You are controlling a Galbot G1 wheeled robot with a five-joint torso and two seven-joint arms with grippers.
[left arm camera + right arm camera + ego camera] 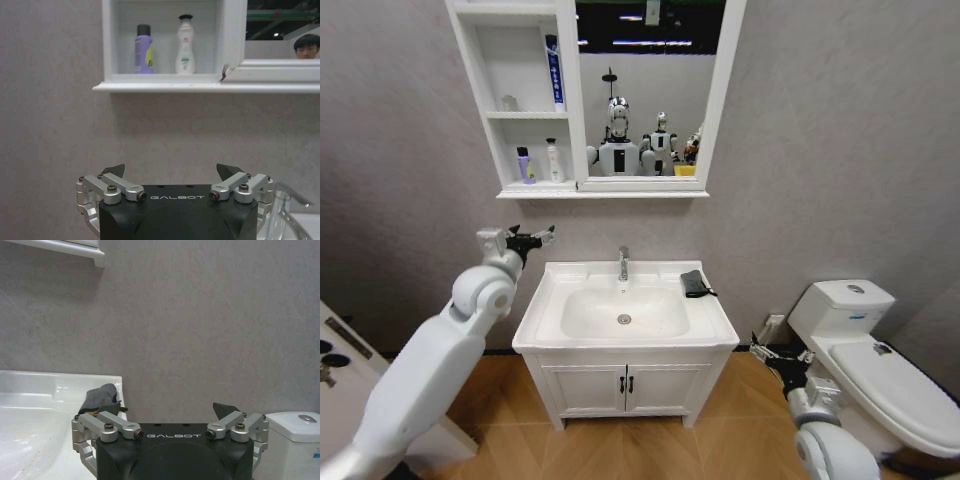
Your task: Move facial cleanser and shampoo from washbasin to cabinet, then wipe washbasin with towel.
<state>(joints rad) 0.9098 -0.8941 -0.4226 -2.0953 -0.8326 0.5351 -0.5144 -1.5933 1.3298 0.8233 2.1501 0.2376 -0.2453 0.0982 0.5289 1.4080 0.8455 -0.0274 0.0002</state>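
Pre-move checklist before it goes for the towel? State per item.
1. Bottles off the washbasin: ok. The purple bottle and white bottle stand on the cabinet lower shelf.
2. Towel located: ok, lying on the basin's back right corner, beside the bowl.
3. Right tool free: ok, open, holding nothing, low between vanity and toilet.
4. Left tool free: ok, open, raised left of the basin below the cabinet.
5. Tap clear of the towel: ok, apart.
6. Towel folded flat for gripping: cannot tell.
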